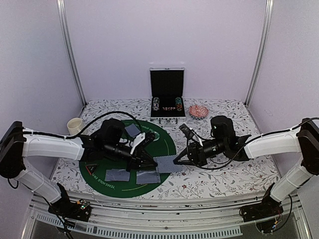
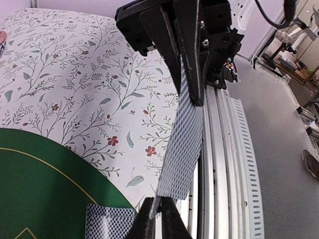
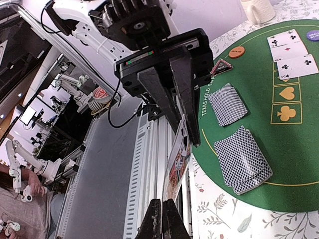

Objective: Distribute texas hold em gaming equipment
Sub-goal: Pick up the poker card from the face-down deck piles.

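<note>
Printed along the rim of the green mat [image 3: 299,149]: "TEXAS HOLD EM"; heart and club boxes beside the face-up cards [image 3: 291,52]; held over the mat's near edge, close to the front rail [image 2: 224,149], one card [image 2: 182,149] with a grey-blue diamond back; clamped at one end by the left gripper [image 2: 159,214] jaws, at the other by the right gripper [image 3: 163,216] jaws; face-down cards [image 3: 243,159] flat on the felt alongside; open floral tablecloth [image 2: 75,74] beyond.

pale walls [image 1: 164,35] are enclosing the bench; floral cloth [image 1: 224,179] is covering it; metal posts [image 1: 70,50] are standing at the back corners; grey floor [image 2: 284,149] is showing alongside.
</note>
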Robot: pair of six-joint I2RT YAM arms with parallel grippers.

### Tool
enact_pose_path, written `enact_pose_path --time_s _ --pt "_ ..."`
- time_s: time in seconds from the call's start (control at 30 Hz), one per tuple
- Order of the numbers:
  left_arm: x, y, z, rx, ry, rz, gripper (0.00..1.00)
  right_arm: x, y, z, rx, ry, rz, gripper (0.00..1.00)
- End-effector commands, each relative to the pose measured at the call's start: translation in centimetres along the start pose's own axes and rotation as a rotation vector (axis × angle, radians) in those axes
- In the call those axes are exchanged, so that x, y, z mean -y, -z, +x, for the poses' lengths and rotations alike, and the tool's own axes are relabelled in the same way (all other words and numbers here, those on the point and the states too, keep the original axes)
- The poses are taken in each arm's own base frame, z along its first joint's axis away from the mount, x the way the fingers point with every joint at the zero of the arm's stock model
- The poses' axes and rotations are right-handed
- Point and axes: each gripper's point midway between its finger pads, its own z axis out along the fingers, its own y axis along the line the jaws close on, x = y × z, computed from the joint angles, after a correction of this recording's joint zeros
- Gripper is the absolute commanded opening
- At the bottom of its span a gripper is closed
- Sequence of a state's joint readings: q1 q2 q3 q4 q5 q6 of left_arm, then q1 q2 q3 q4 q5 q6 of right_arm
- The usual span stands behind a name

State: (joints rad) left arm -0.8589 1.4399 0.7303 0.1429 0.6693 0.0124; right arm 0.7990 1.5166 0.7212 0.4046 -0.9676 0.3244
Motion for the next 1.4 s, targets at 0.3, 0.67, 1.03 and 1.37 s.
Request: enact_pose_path --time_s 0.3,0.67,1.03,1.37 --pt "2.9 2.2 -1.4 0.120 -0.156 0.076 0.09 -4.0 0.3 -1.9 0.026 0.132 -0.139 0.02" --pt "3.0 1.3 -2.7 0.126 -0.111 0.088 0.17 -3.3 0.0 -2.4 0.042 0.112 -0.104 0.02" --pt "4.2 -1.1 -2.5 0.102 -0.071 0.192 0.00 -0.7 -0.4 -1.9 0.049 0.066 -0.025 0.03" --pt "0.0 -2.8 -0.3 0.009 0.024 0.015 0.00 6.5 0.4 2.3 0.027 -0.149 0.159 0.10"
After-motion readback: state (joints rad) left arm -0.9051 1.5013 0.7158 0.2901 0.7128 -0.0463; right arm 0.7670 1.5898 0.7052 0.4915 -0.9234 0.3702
